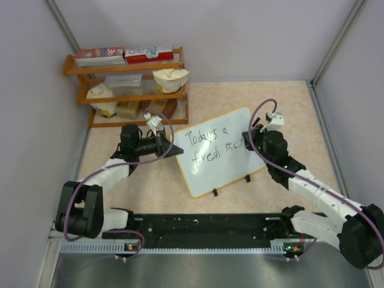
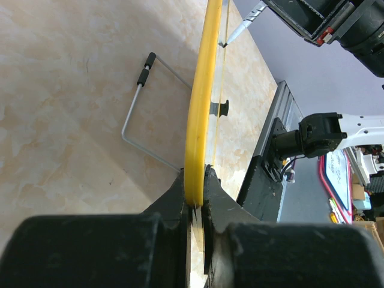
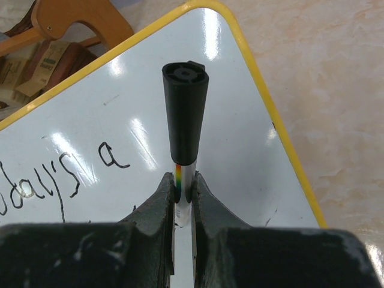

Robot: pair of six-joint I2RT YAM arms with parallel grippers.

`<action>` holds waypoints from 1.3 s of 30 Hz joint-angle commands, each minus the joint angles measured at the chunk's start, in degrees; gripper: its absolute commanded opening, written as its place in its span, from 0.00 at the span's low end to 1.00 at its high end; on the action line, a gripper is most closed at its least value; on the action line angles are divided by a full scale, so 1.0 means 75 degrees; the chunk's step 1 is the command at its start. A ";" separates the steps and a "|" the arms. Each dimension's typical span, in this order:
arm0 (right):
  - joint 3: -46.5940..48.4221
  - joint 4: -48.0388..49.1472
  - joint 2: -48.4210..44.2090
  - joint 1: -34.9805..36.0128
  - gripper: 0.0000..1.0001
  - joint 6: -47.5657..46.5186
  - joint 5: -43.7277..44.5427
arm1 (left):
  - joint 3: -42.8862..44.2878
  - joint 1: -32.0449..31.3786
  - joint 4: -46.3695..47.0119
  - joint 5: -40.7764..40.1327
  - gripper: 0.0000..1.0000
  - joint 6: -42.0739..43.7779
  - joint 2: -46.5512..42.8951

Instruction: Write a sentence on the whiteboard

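The whiteboard point(image 1: 219, 171) with a yellow frame stands tilted on the table's middle. The sentence point(image 1: 207, 139) reads "Today's a" over "fresh st"; its end is hidden by my right gripper. My left gripper point(image 1: 175, 150) is shut on the board's left edge; the left wrist view shows the yellow frame point(image 2: 201, 102) pinched between the jaws of that gripper point(image 2: 196, 180). My right gripper point(image 1: 247, 144) is shut on a marker point(image 3: 184, 114) with a black cap end, held against the board point(image 3: 240, 138) at the second line's end. The right gripper point(image 3: 183, 186) grips its white barrel.
A wooden shelf point(image 1: 126, 84) with boxes and bags stands at the back left, close behind the left gripper. The board rests on two black clip feet point(image 1: 215, 192) and a wire stand point(image 2: 138, 102). A black rail point(image 1: 204, 225) runs along the near edge. Walls close in both sides.
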 commanded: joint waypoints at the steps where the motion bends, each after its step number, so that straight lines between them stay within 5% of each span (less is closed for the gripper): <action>1: 0.0311 -0.0083 -0.0084 -0.0124 0.00 -0.0219 0.0436 | -0.0230 -0.0079 -0.0364 -0.0565 0.00 0.1244 0.0086; 39: 0.0018 -0.0247 -0.0084 -0.0265 0.00 -0.0101 0.0273 | -0.0195 -0.0079 -0.0340 -0.0542 0.00 0.1244 0.0121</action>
